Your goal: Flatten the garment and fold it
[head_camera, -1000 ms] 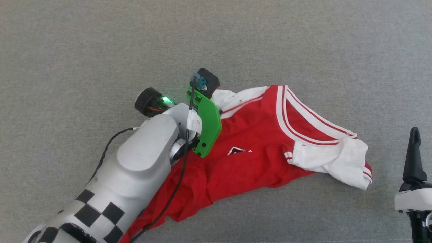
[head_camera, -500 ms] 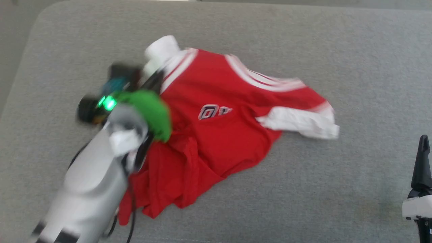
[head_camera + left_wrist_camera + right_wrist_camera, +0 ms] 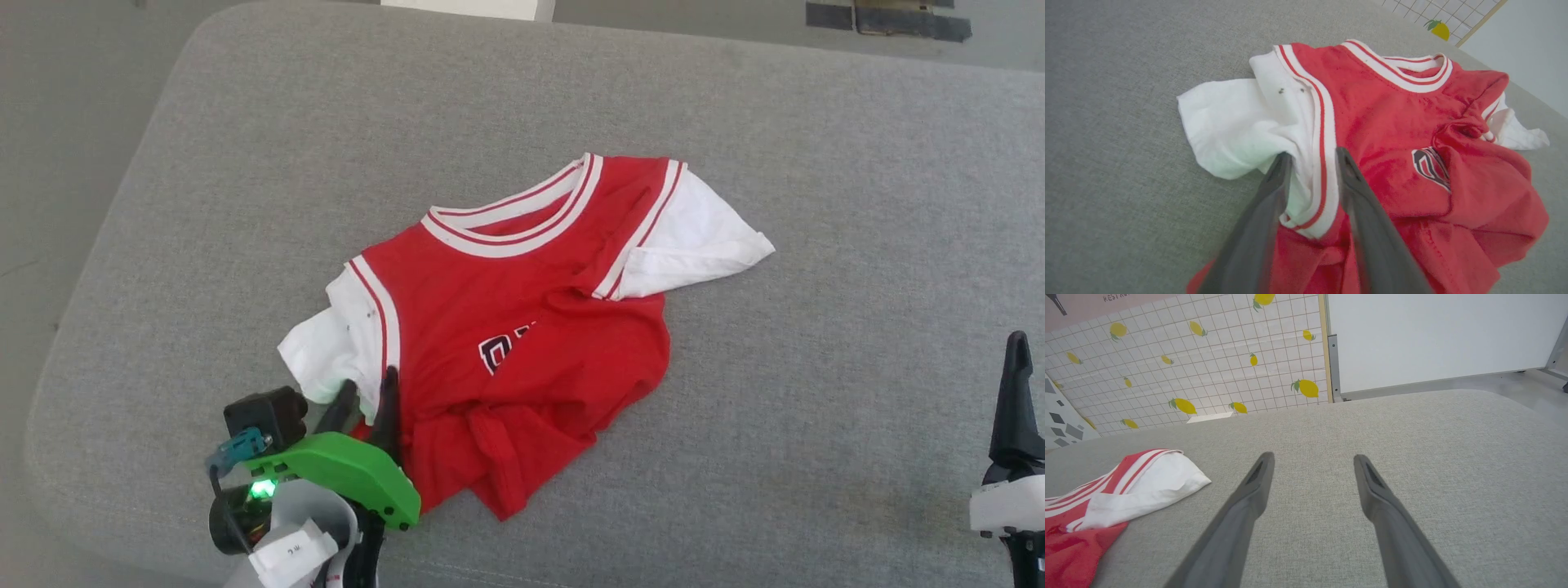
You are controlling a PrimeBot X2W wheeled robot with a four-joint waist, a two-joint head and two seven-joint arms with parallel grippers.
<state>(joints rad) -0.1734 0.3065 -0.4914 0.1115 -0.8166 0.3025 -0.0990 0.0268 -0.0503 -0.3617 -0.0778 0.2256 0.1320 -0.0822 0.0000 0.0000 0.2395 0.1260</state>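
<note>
Centre of the head view: the garment (image 3: 522,327), red with white sleeves, lying crumpled on a grey cushion (image 3: 735,98). Striped collar (image 3: 510,224) toward the top of the frame, lower hem bunched and folded over toward the bottom. One white sleeve (image 3: 702,241) spread out at the shirt's upper right, the other rumpled at its lower left. Black, white-edged lettering (image 3: 500,351) partly lost in a fold at mid-chest.

Lower left of the frame: the left gripper (image 3: 370,380), above a green bracket (image 3: 343,474), fingertips at the rumpled sleeve. In the left wrist view, jaws parted and straddling the red-and-white armhole trim (image 3: 1323,134), one finger on the white sleeve side, the other on the red body. Cloth lying between the fingers, no pinch to be made out.

Right edge of the head view: the right gripper (image 3: 1016,351), well apart from the shirt. In the right wrist view, jaws wide open over bare cushion, holding nothing. A sleeve of the shirt at the frame's left, a lemon-patterned wall (image 3: 1208,367) beyond.
</note>
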